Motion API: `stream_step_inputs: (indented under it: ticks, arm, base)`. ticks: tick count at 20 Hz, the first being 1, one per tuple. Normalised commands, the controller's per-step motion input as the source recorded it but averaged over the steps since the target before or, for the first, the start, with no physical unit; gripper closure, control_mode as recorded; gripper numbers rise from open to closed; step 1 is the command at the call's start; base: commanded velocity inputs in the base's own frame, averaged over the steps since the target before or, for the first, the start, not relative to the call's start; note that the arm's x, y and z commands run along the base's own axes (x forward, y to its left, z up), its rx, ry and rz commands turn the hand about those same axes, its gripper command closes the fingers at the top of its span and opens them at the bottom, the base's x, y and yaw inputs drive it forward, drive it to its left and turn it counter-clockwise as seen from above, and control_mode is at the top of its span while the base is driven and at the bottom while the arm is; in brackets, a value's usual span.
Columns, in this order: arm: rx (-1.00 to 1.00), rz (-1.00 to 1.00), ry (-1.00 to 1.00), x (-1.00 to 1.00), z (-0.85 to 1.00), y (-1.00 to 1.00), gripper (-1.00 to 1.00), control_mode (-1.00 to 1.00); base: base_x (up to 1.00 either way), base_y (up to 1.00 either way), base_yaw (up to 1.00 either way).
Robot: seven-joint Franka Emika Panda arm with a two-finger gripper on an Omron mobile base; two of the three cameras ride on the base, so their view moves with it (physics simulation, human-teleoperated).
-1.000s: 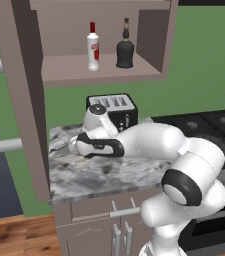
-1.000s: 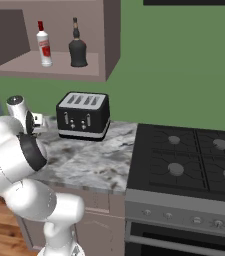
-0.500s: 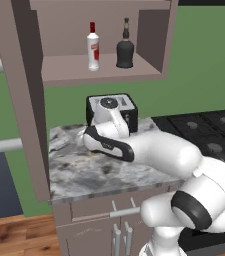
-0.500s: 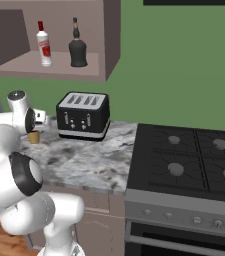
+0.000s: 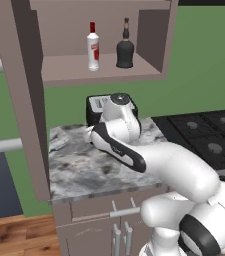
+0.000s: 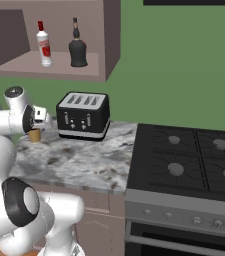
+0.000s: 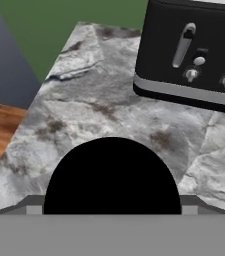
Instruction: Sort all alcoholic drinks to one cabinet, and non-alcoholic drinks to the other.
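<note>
One wall cabinet [image 5: 31,90] hangs above the marble counter [image 5: 79,172], its door swung out on the left; a second cabinet cannot be made out, and the top of this one is cut off by the frame. One stove [image 6: 194,165] sits against the counter's right edge, with four burners counted in the right base view. One black toaster [image 6: 83,116] with four slots stands at the counter's back edge; in the left base view the arm covers most of it. Two bottles stand on the cabinet shelf, close together: a squat black bottle [image 6: 77,50] nearer the shelf's right side and a slim clear bottle [image 6: 44,45] with a red label to its left. One small tan cup [image 6: 34,135] is held in the gripper above the counter near its left edge, just left of the toaster; in the hand view its black top [image 7: 112,175] looms round and close, cut off at the bottom. The gripper [image 6: 38,116] holds the cup, its jaws spread wide around it; the fingertips show on either side of the black top in the hand view.
</note>
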Motion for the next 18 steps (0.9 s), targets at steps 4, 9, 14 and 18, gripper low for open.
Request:
stream_step_inputs:
  ticks: [4,9,14,18]
  arm:
    - [0.00,-0.02,-0.03,-0.24,0.31,-0.29,1.00,-1.00]
    - [0.00,-0.01,-0.05,-0.22,0.30,-0.31,1.00,-1.00]
    - [0.01,-0.01,-0.02,-0.27,0.33,-0.27,1.00,-1.00]
    - [0.01,-0.01,-0.02,-0.28,0.34,-0.26,1.00,-1.00]
  base:
    - [0.00,0.00,0.00]
    - [0.00,0.00,0.00]
    - [0.00,0.00,0.00]
    - [0.00,0.00,0.00]
